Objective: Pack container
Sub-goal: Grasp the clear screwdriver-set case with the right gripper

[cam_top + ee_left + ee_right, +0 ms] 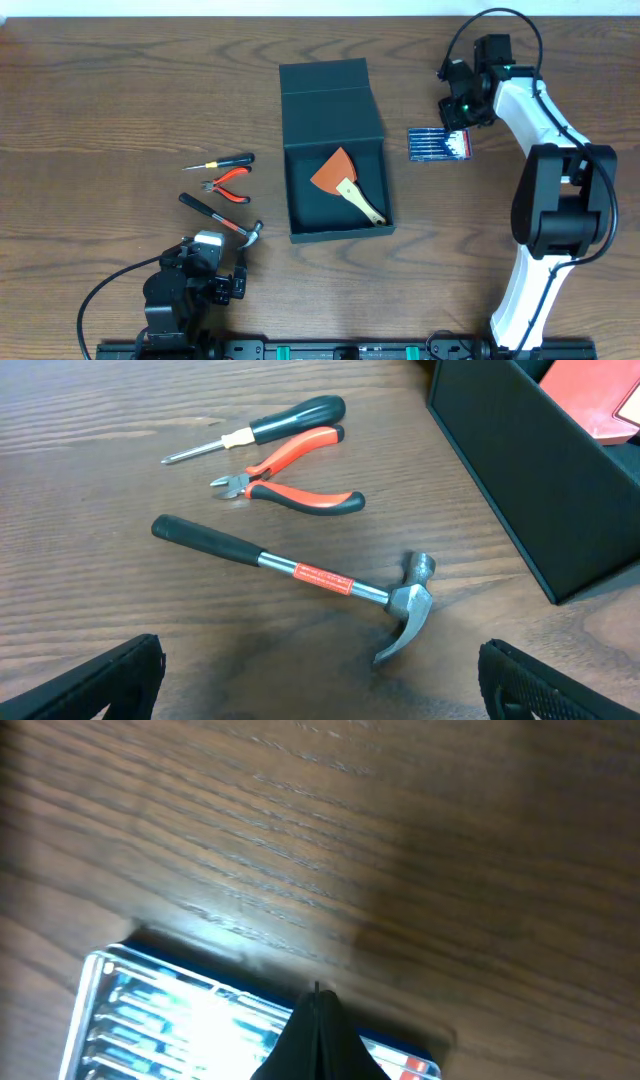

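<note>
Left gripper (320, 685), jaws wide apart, hovers at the near left, just short of a hammer (300, 572). Red pliers (290, 480) and a screwdriver (270, 428) lie beyond it. Mid-table (100, 80) sits the open container (303, 212), an orange scraper (335, 172) inside. Far right, the right gripper (318, 1040), jaws together, is over a blue case (180, 1020).

Even, bright light leaves soft shadows on the counter (100, 80); the right wrist view is blurred, with white glare on the blue case (190, 1020).
</note>
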`<state>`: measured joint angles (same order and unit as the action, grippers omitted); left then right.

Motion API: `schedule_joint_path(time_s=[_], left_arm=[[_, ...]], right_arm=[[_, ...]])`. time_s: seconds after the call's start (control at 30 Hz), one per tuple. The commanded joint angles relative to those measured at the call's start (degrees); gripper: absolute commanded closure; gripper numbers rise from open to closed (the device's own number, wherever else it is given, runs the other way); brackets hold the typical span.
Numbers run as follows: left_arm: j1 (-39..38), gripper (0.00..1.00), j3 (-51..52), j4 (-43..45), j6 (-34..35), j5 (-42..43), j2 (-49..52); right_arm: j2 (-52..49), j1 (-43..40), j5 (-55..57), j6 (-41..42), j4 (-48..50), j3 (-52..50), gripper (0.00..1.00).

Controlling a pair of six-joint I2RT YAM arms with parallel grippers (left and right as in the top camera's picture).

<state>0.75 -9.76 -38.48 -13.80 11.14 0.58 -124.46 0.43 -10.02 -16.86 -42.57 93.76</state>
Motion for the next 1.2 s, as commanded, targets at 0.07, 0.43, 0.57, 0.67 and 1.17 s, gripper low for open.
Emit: schedule_joint_path(time_s=[0.07, 0.43, 0.57, 0.67, 1.17], left_arm=[[0.3, 0.01, 0.5, 0.2, -0.7, -0.5, -0.4], [0.3, 0.02, 0.5, 0.2, -0.7, -0.5, -0.4], [0.3, 0.02, 0.5, 0.2, -0.7, -0.5, -0.4], [0.3, 0.01, 0.5, 0.2, -0.7, -0.5, -0.4], [0.3, 0.02, 0.5, 0.2, -0.7, -0.5, -0.4]], right_arm=[[-1.1, -0.4, 3.5, 1.2, 0.2, 1.0, 0.99], [-2.9, -0.8, 4.2, 1.2, 0.0, 1.0, 0.99], [-3.2, -0.8, 4.2, 1.5, -1.0, 1.0, 0.99], [-3.2, -0.8, 4.2, 2.3, -3.3, 1.0, 0.99], [-3.0, 0.6, 4.3, 11.3, -20.2, 1.0, 0.99]])
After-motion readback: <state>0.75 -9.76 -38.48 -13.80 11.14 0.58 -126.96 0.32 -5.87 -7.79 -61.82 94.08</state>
